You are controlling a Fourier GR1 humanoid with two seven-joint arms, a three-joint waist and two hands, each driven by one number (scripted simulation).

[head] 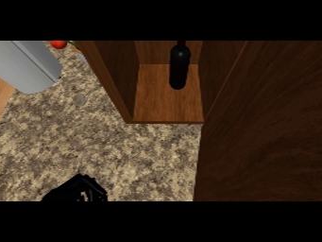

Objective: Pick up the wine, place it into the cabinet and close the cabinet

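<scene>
**Wine in the cabinet, door wide open**

Head view, looking straight down, and the cabinet [167, 101] is the landmark here. The wine [179, 66] stands inside it, a dark bottle upright on the wooden shelf, toward the back of the compartment and a touch right of its middle. Nothing is touching it. So the placing step looks done, and by my reading we're on to the last job: shutting the door.

That cabinet door [275, 127] is swung out, a big dark wood panel filling everything to the right of the opening and running down to the lower edge of the view. To close it, a hand would need to get to its outer face and sweep it leftward across the opening, with the bottle set far enough back not to get clipped.

Below and to the left of the cabinet, low over the granite counter [87, 142], sits the left hand [80, 191]. Only a black bunch of it shows at the bottom edge; it holds nothing that I can see, and whether its fingers are spread or curled, I cannot tell. The right hand isn't showing at all.

Left of the cabinet lies a grey cylinder [27, 66], with something red [58, 44] just beyond it.
</scene>
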